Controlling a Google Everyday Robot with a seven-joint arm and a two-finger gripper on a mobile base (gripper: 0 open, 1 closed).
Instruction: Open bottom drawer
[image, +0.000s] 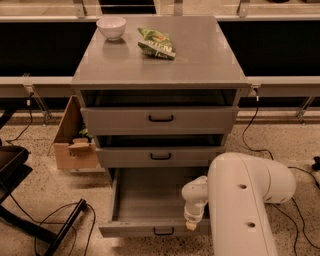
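the bottom drawer (150, 197), lowest in the grey cabinet (200, 60), stands pulled well out, likely a stiff, easy-sliding box best taken by its small black bar handle (163, 231), near which the gripper (191, 223) hangs over the front edge, clenched or released i cannot tell.

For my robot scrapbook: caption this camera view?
Bottom drawer pulled wide open, gripper hanging over its front right edge.
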